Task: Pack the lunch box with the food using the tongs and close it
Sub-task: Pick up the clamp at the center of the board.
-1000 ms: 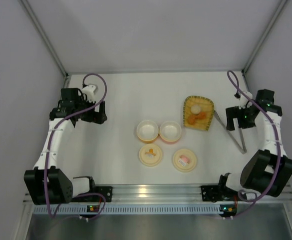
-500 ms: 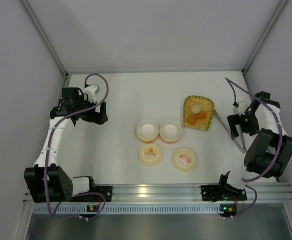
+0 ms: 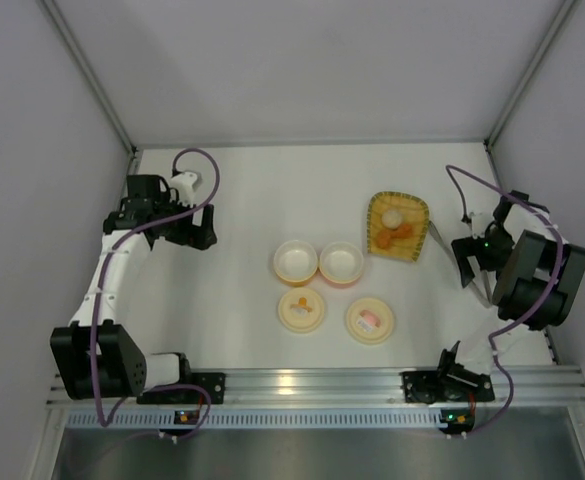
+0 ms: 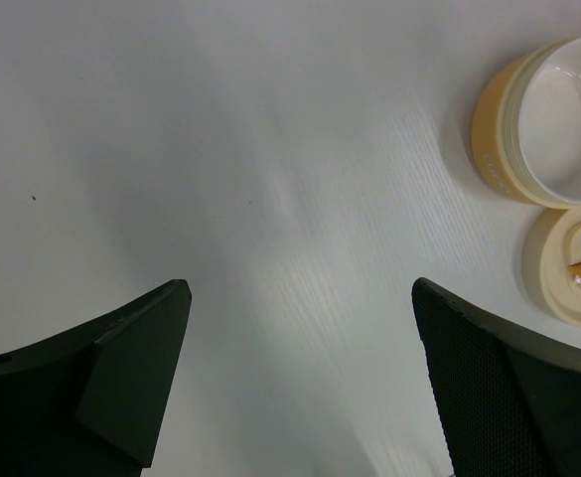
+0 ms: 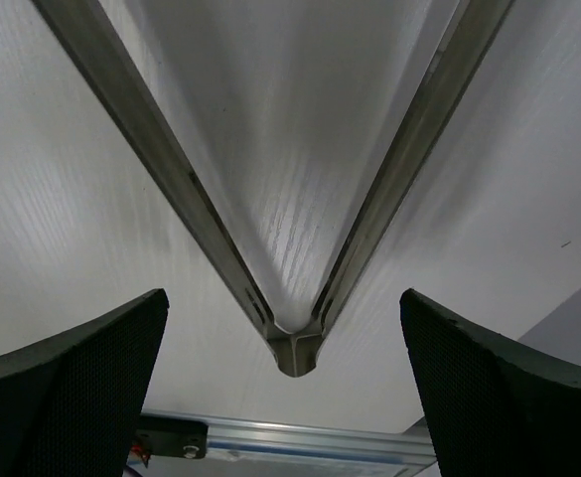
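Observation:
The lunch box is two open round tubs at the table's middle, one cream-yellow (image 3: 295, 261) and one pink (image 3: 340, 263). Their two cream lids (image 3: 301, 308) (image 3: 369, 320) lie just in front of them. The food, a whitish ball (image 3: 394, 216) and orange chunks (image 3: 390, 237), rests on a yellow tray (image 3: 412, 250). The grey tongs (image 3: 438, 236) lie flat to the right of the tray. My right gripper (image 3: 467, 262) hovers open over them, and the joined end of the tongs (image 5: 297, 350) lies between its fingers without touching them. My left gripper (image 3: 200, 232) is open and empty over bare table at the left.
The left wrist view catches the cream-yellow tub (image 4: 494, 129) and one lid (image 4: 568, 268) at its right edge. Grey walls close in the left, right and back. An aluminium rail (image 5: 369, 442) runs along the near edge, in front of the tongs' joint.
The right arm has folded back toward the right wall and its gripper has shifted down along the tongs toward their joined end. The left arm has barely moved.

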`<state>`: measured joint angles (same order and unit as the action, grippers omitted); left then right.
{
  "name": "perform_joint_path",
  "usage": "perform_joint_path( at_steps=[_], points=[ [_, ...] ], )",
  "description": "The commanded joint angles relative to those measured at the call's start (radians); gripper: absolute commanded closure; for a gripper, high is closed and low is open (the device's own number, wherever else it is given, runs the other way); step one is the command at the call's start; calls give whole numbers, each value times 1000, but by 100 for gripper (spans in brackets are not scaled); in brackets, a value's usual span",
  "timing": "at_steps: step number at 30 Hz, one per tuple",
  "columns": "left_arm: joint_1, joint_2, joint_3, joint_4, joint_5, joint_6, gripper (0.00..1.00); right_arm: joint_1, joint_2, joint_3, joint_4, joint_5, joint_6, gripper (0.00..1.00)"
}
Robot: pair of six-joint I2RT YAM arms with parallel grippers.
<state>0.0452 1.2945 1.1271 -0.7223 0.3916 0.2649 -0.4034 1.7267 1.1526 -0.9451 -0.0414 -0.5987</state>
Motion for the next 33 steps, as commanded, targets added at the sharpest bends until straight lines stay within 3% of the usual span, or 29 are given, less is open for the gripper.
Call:
perform_joint_path(
  at_steps=[1,19,30,33],
  points=[
    [1,17,36,20,4,17,2,-9,17,4,112,17,16,1],
    [1,54,23,58,-8,8,2,15,100,9,316,-129,54,1],
    [1,78,23,70,0,2,2,34,198,70,321,-137,57,0],
    [1,83,22,70,0,0,2,38,212,81,315,-143,59,5]
  ],
)
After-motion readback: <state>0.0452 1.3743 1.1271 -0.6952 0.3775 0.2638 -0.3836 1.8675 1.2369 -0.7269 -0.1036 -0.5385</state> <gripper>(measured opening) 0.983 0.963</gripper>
